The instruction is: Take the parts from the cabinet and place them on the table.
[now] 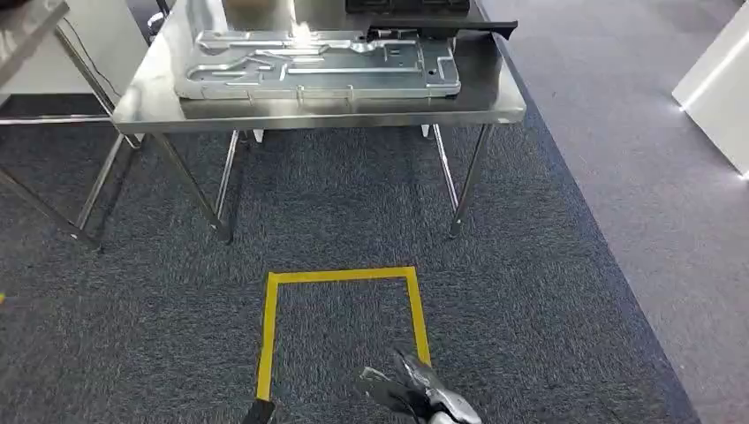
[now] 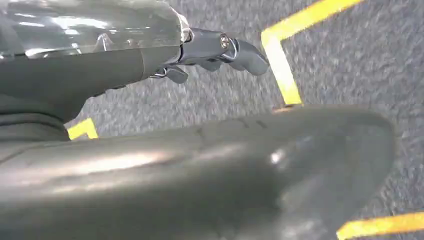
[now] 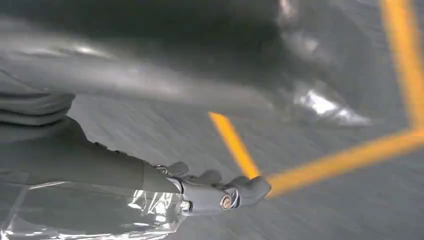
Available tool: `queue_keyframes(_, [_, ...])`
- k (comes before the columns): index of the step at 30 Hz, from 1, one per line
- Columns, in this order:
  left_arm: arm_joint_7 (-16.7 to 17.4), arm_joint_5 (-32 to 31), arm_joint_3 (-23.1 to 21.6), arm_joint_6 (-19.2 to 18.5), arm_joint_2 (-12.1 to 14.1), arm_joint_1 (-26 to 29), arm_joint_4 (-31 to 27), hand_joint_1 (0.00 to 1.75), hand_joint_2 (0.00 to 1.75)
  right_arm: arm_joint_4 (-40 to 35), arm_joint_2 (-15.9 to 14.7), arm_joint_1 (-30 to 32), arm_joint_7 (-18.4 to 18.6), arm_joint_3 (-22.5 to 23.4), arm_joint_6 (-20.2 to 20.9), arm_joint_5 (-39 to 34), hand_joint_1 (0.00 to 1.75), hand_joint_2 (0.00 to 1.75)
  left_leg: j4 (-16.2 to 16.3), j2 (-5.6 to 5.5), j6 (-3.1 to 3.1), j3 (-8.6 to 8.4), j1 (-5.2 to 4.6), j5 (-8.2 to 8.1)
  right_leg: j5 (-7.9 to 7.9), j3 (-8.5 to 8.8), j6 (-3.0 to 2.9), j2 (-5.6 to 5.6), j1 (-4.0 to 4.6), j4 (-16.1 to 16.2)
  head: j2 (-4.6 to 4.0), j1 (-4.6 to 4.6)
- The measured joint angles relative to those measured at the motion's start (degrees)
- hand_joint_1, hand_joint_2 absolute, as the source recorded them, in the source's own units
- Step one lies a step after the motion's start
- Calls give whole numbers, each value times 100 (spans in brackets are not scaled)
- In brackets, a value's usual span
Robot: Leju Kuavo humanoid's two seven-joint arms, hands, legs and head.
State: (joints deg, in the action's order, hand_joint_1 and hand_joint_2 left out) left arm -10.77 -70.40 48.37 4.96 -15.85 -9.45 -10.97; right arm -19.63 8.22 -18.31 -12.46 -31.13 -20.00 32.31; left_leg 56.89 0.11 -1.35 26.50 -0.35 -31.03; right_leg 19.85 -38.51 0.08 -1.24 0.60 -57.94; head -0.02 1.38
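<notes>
A large stamped silver metal part [image 1: 318, 64] lies flat on the steel table [image 1: 495, 104] ahead of me. Low in the head view, my right hand [image 1: 415, 393] hangs over the carpet and a dark tip of my left hand [image 1: 259, 412] shows at the bottom edge. In the left wrist view, my left hand [image 2: 215, 55] has its fingers stretched out and apart, holding nothing, above the grey carpet. The right wrist view shows my right hand [image 3: 220, 192] the same way, empty, with its fingers [image 3: 177, 169] loosely spread.
A black flat object [image 1: 442, 26] lies behind the metal part at the table's far right. Yellow tape [image 1: 340, 276] marks a square on the carpet just ahead of me. A second steel table [image 1: 26, 31] stands at the far left, and a white cabinet corner [image 1: 720, 84] at the right.
</notes>
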Motion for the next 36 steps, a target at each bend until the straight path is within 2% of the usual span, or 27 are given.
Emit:
queue_keyframes(1, [17,-9,-28,-6,0,30,0,0,0,96,-61,135,63,136,-2,-70,0,0,-65,17,-28,52,63,120,-33,-39,35,14,16,0,0,0])
queue_keyframes(2, [61,-22,-55,-13,2,29,0,0,0,165,-86,242,156,248,11,-154,0,0,-65,34,-57,127,63,201,204,-97,84,80,-24,-81,0,-2])
queue_keyframes(3, [94,-44,-99,-13,2,22,0,0,0,232,-125,352,263,390,33,-241,0,0,-65,39,-110,222,67,277,629,-170,131,103,-46,-334,0,-2])
queue_keyframes(4, [127,-66,-140,-17,2,14,0,0,0,298,-158,439,359,519,57,-285,0,0,-64,38,-109,312,67,357,1038,-261,176,107,-77,-739,0,-2])
queue_keyframes(5, [161,-68,-173,-33,2,14,0,0,0,359,-184,502,446,630,91,-328,0,0,-59,40,-105,405,67,431,1325,-347,214,109,-99,-1175,0,-2])
queue_keyframes(6, [197,-72,-201,-39,2,16,0,0,0,407,-195,574,536,733,118,-396,0,0,-45,48,-91,519,68,513,1429,-402,255,109,-125,-1601,0,-2])
queue_keyframes(7, [229,-76,-236,-39,2,16,0,0,0,449,-208,638,604,842,133,-462,0,0,-32,52,-72,620,75,581,1304,-378,282,108,-154,-1818,0,0])
queue_keyframes(8, [240,-103,-267,-28,2,15,0,0,0,488,-219,700,660,941,179,-543,0,0,-14,59,-51,728,83,644,1069,-245,307,109,-186,-1816,0,-2])
queue_keyframes(9, [245,-138,-302,-9,2,10,-4,0,0,521,-228,751,691,1053,230,-608,0,0,0,58,-27,830,95,676,849,0,332,108,-216,-1582,0,0])
queue_keyframes(10, [277,-170,-343,-9,2,3,-9,0,0,540,-236,784,709,1133,274,-628,0,0,27,58,9,918,105,732,728,331,348,107,-241,-1195,0,0])
queue_keyframes(11, [349,-188,-382,-30,4,-24,-13,0,0,556,-239,789,728,1198,375,-621,0,0,71,57,48,962,101,777,844,749,353,110,-266,-691,0,0])
queue_keyframes(12, [439,-203,-422,-81,7,-32,-31,0,0,566,-243,790,752,1218,502,-582,0,0,113,55,84,1018,83,797,1079,1284,318,112,-249,-71,0,0])
queue_keyframes(13, [520,-219,-457,-142,9,-53,-31,0,0,580,-247,790,770,1231,605,-554,0,0,147,67,135,1034,86,837,1269,1372,197,116,-219,220,0,0])
queue_keyframes(16, [651,-295,-560,-287,28,-79,-33,0,0,632,-247,856,824,1297,844,-507,0,0,77,68,280,1042,131,1004,1136,1279,21,106,-178,210,0,-2])
queue_keyframes(17, [671,-328,-597,-308,39,-73,-33,0,0,652,-250,877,824,1299,887,-462,0,0,141,50,290,1094,156,901,1070,1244,-38,75,-184,219,0,0])
queue_keyframes(18, [675,-365,-640,-317,42,-56,-33,0,0,661,-258,902,811,1299,912,-431,0,0,367,50,293,1194,158,604,1026,1183,-98,73,-171,218,0,0])
queue_keyframes(20, [686,-382,-713,-306,46,-30,-33,0,0,674,-269,947,785,1301,944,-398,0,0,1304,46,311,1493,157,-18,934,1067,-151,69,-125,210,0,0])
queue_keyframes(21, [691,-380,-730,-302,46,-21,-33,0,0,685,-269,965,785,1306,966,-398,0,0,1714,40,315,1611,152,-157,899,1014,-163,70,-95,200,0,0])
queue_keyframes(22, [699,-378,-746,-302,48,-13,-33,0,0,695,-269,981,785,1310,1003,-413,0,0,1901,39,309,1634,150,-167,878,974,-170,70,-71,189,0,0])
queue_keyframes(23, [708,-378,-767,-302,48,2,-33,0,0,713,-274,1002,787,1330,1089,-462,0,0,1811,39,279,1495,145,-71,852,922,-175,71,-37,163,0,0])
queue_keyframes(24, [719,-383,-798,-304,50,8,-33,0,0,720,-278,1015,807,1356,1154,-488,0,0,1491,38,244,1244,135,77,845,892,-176,73,-16,141,0,0])
queue_keyframes(26, [721,-413,-868,-304,48,5,-33,0,0,722,-278,1019,818,1400,1206,-521,0,0,433,32,110,553,76,401,844,858,-176,77,19,93,0,0])
queue_keyframes(27, [721,-415,-901,-297,50,-6,-33,0,0,722,-274,1019,802,1422,1213,-543,0,0,121,36,24,376,58,230,838,843,-165,70,11,83,0,-2])
queue_keyframes(28, [728,-402,-936,-286,44,-5,-33,0,0,722,-278,1014,785,1461,1257,-580,0,0,131,50,59,386,33,353,816,832,-122,63,9,81,0,0])
queue_keyframes(29, [747,-376,-964,-286,35,-1,-33,0,0,724,-280,1010,774,1511,1315,-610,0,0,94,46,45,391,8,360,803,830,-95,58,-4,77,0,-2])
queue_keyframes(31, [769,-361,-986,-286,28,-7,-33,0,0,722,-289,1005,748,1557,1406,-615,0,0,19,49,96,388,26,378,793,799,-116,60,11,67,0,-2])
queue_keyframes(36, [745,-321,-1076,-271,-7,7,-33,0,0,724,-313,1010,706,1704,1546,-634,0,0,25,49,51,423,-6,402,750,774,-40,64,-21,78,0,-2])
